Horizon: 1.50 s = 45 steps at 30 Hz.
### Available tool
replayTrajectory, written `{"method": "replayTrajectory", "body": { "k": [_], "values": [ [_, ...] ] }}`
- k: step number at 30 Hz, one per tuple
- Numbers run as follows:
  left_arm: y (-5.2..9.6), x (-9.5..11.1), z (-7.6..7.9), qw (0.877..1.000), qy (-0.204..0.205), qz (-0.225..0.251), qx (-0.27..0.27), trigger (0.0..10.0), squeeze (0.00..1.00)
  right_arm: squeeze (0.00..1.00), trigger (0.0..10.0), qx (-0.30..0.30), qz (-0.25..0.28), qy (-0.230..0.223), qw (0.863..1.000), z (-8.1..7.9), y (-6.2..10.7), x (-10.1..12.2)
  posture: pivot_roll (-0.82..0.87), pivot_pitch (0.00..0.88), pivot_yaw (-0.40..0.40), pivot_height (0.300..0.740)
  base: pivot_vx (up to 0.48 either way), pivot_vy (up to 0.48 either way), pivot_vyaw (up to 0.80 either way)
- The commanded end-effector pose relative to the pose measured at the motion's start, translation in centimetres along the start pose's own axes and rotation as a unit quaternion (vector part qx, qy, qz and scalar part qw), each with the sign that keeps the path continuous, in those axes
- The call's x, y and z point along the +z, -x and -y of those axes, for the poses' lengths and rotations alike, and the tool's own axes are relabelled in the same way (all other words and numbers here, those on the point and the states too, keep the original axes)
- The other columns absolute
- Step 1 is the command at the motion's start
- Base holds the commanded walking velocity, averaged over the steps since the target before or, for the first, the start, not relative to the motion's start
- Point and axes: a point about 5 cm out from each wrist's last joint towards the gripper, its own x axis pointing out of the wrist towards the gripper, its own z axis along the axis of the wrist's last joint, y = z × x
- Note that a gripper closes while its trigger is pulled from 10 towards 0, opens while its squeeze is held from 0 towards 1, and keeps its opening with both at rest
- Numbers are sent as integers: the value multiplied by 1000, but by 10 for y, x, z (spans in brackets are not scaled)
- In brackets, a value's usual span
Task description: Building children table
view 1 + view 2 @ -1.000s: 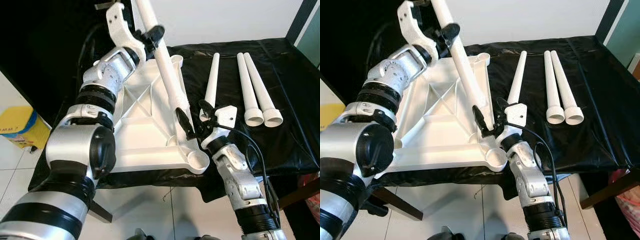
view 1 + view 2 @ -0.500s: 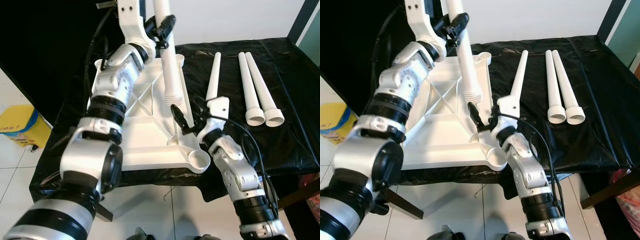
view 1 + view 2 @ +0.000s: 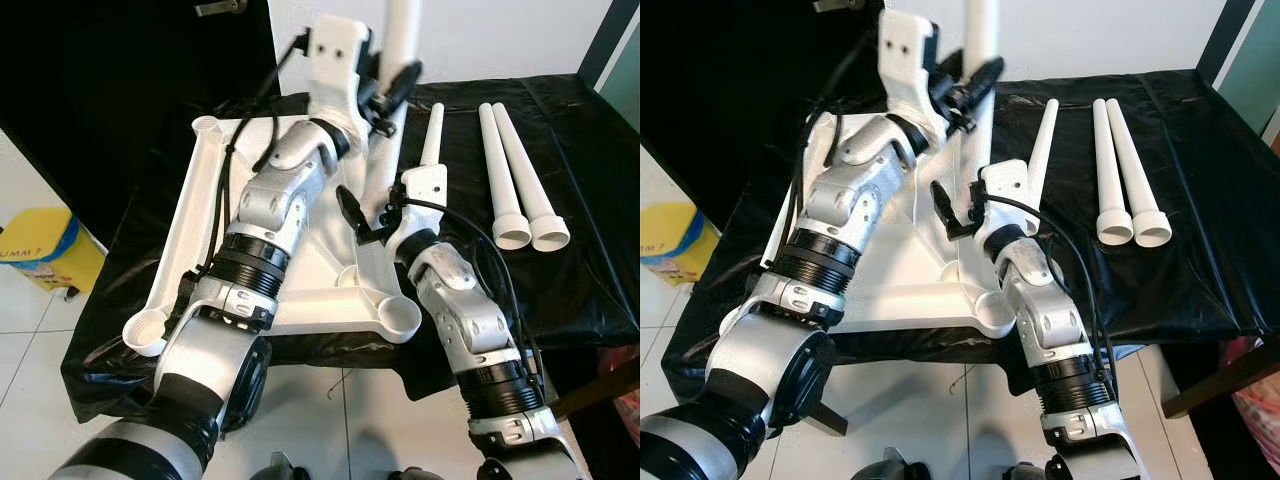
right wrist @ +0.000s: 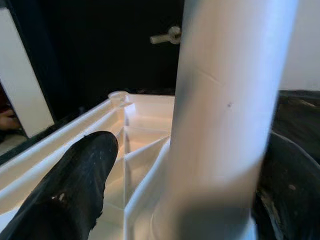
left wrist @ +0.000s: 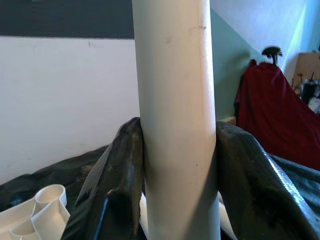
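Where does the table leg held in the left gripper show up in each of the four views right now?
Left eye view: table leg, upper centre, upright, in the left gripper.
Right eye view: same leg, upper centre.
Left wrist view: leg down the middle, clamped between both black fingers.
Right wrist view: leg close up, right of centre.
Shared landmark: the white tabletop.

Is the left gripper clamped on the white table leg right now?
Yes, in the left wrist view the left gripper has its two black fingers pressed against both sides of the white table leg.
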Motion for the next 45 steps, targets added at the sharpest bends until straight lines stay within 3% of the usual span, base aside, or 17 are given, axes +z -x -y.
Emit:
{"method": "replayTrajectory", "body": {
  "k": [1,10,25,26,27,28,31,32,42,43,44,45],
  "values": [
    [0,4,10,1000,-1,7,-19,10000,0,0,10000,-8,-15,3,1000,1,-4,-3,-19,56,53,740,0,0,0],
    [3,3,33,999,7,12,-46,10000,0,0,10000,-43,-25,12,999,12,-15,1,-15,55,54,740,0,0,0],
    [6,-1,44,998,4,-2,-58,10000,0,0,10000,-31,-15,30,999,8,-17,4,-14,54,56,740,0,0,0],
    [5,-1,44,998,0,-2,-58,10000,0,0,4196,-29,-14,31,999,7,-17,4,-14,53,57,740,0,0,0],
    [5,-1,45,998,-2,-3,-58,10000,0,0,4196,-28,-14,31,999,7,-18,4,-14,55,57,740,0,0,0],
    [5,-1,45,998,-1,-3,-58,10000,0,0,1686,-28,-14,31,999,7,-18,4,-14,53,58,740,0,0,0],
    [6,-1,45,998,0,-4,-58,10000,0,0,1686,-28,-14,31,999,7,-18,4,-14,53,58,740,0,0,0],
    [5,-1,46,998,1,-4,-58,10000,0,0,0,-28,-15,31,999,7,-17,3,-13,53,57,740,0,0,0],
    [6,-1,50,998,-2,-7,-67,10000,0,0,0,-40,-23,17,999,8,-16,-2,-12,39,59,740,0,0,0],
    [6,-1,52,997,0,-7,-72,10000,0,0,2157,-45,-25,15,999,9,-16,-3,-12,38,59,740,0,0,0],
    [7,-1,53,997,8,-6,-78,10000,1000,0,10000,-50,-27,12,998,10,-16,-3,-12,37,59,740,0,0,0],
    [7,-1,53,997,8,-6,-78,10000,1000,0,10000,-50,-27,12,998,10,-16,-3,-12,37,59,740,0,0,0]
  ]
}}
